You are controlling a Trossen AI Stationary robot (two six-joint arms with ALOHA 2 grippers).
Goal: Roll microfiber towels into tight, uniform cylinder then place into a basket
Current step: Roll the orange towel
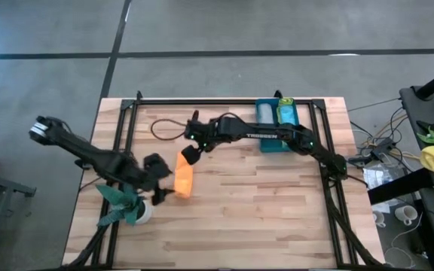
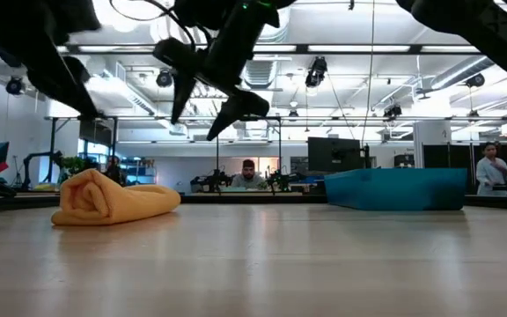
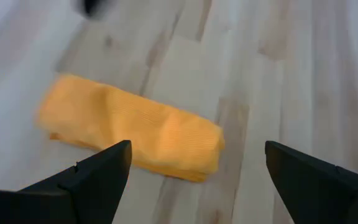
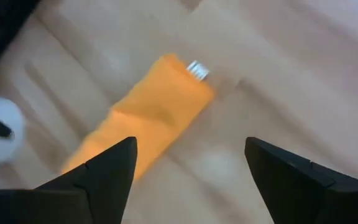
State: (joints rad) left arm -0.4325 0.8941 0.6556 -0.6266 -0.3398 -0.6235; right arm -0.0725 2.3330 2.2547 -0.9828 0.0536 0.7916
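The orange towel [image 1: 183, 181] lies rolled on the wooden table [image 1: 262, 218], a soft lumpy cylinder, free of both arms. The right gripper [image 1: 190, 155] hangs above the roll's far end with its fingers [image 4: 98, 180] spread wide and nothing between them; the roll shows below and ahead of them, not inside the gap. The left gripper [image 1: 159, 188] sits just beside the roll's near end, by the potted plant [image 1: 130, 207], jaws also wide and empty, the towel lying just beyond its fingertips [image 3: 114, 163].

The basket [image 1: 277, 126] stands well off at the back of the table, with what looks like a pale blue and a green roll already in it, though from above I can't be sure how tidy they are.

The step now looks like lifting this roll. To do it well, the right fingers should come down astride the middle of the cylinder, across its short width, with the loose outer flap pinned under one finger so it doesn't unwind. A firm squeeze is needed, since the cloth is soft and will sag at both ends.
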